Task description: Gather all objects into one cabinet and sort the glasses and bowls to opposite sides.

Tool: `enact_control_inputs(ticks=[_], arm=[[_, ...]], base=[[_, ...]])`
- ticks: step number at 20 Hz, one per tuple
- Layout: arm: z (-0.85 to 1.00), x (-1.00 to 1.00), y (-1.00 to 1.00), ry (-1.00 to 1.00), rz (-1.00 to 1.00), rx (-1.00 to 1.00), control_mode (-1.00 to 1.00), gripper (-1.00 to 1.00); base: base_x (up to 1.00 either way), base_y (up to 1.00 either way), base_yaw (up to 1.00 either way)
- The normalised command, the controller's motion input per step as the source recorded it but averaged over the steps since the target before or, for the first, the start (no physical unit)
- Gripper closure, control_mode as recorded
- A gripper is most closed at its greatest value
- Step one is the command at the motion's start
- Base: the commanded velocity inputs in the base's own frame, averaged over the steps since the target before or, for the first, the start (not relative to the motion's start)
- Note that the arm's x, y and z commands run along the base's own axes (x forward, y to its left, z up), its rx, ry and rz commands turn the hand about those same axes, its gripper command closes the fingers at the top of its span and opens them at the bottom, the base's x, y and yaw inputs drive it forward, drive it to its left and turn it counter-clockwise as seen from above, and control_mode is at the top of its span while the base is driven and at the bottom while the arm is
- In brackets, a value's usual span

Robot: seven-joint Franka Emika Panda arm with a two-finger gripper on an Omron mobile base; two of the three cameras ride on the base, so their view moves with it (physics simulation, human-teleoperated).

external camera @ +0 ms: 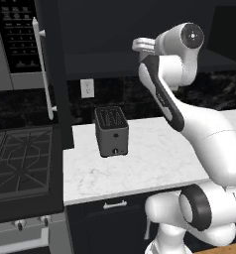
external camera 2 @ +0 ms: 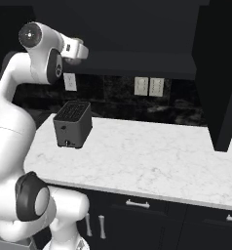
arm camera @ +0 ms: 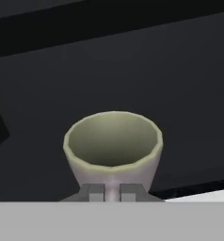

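- Mostly hidden in both base views, the gripper [arm camera: 112, 192] shows clearly only in the hand view, where its two grey finger tips rise at the bottom edge.
- Between those tips sits the narrow base of a pale cream-beige cup [arm camera: 113, 146], its wide mouth open to the camera; the fingers stand close together, closed on the cup's foot.
- Behind the cup lies only dark surface of the black upper cabinet [arm camera: 132, 66], and whether the cup rests on the shelf or hangs above it cannot be told.
- A thin white strip at the lower right of the hand view is too small to identify.
- From the left base view, the white arm [external camera: 189, 119] rises from the lower right, bends at a high elbow and reaches up toward the cabinet's dark opening [external camera: 115, 30]; the hand's far end is lost against the black.
- From the right base view, the arm [external camera 2: 20, 97] climbs from the lower left, and its wrist points right at the height of the cabinet's underside [external camera 2: 137, 63].
- On the white marble counter [external camera: 140, 168] stands a black toaster [external camera: 111, 131], well below the hand.
- At the left edge of the left base view, a stove [external camera: 21, 163] is cut off.
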Motion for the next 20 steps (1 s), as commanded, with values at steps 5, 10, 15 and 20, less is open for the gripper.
enact_control_inputs(ticks=[5, 10, 15, 20], arm=[[0.00, -0.45, 0.00, 0.00, 0.03, -0.10, -1.00, 1.00], [0.00, -0.31, 0.00, 0.00, 0.01, -0.05, 1.00, 1.00], [0.00, 0.00, 0.00, 0.00, 0.00, 0.00, 1.00, 1.00], [0.00, 0.00, 0.00, 0.00, 0.00, 0.00, 1.00, 1.00]], base=[[0.00, 0.00, 0.00], [-0.03, 0.00, 0.00], [-0.30, 0.00, 0.00], [-0.58, 0.00, 0.00]])
